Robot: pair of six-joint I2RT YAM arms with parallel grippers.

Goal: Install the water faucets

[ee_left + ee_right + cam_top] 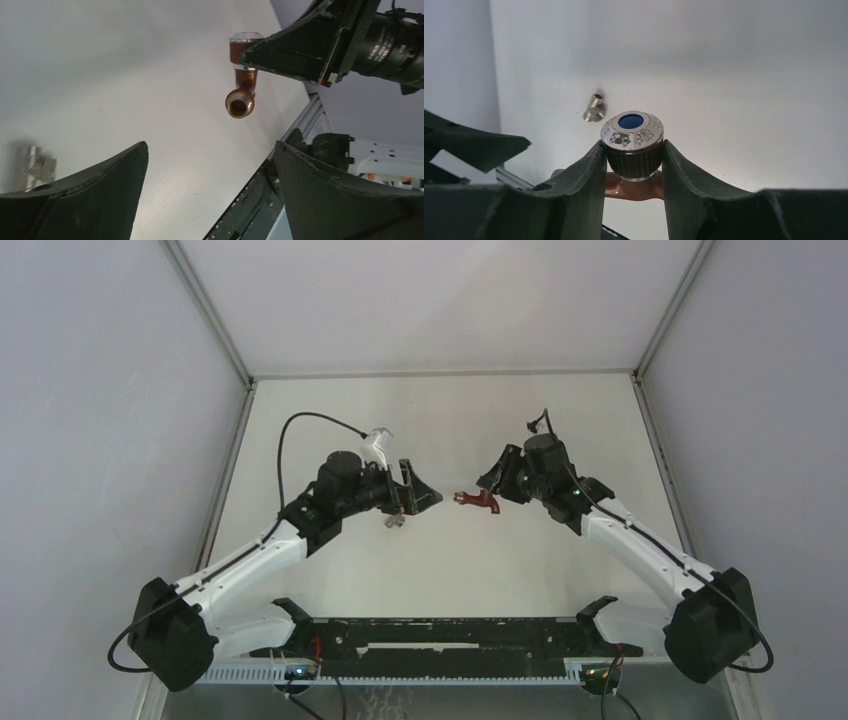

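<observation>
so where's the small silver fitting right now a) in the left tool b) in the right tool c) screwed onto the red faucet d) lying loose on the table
d: the silver fitting lies on the table beside the open, empty left tool, apart from the faucet that the right tool grips by its knob.

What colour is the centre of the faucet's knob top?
Blue, ringed in silver. The knob shows best in the right wrist view.

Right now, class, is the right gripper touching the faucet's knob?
Touching. The right wrist view shows the right gripper with its fingers pressed against both ribbed sides of the faucet's knob.
</observation>
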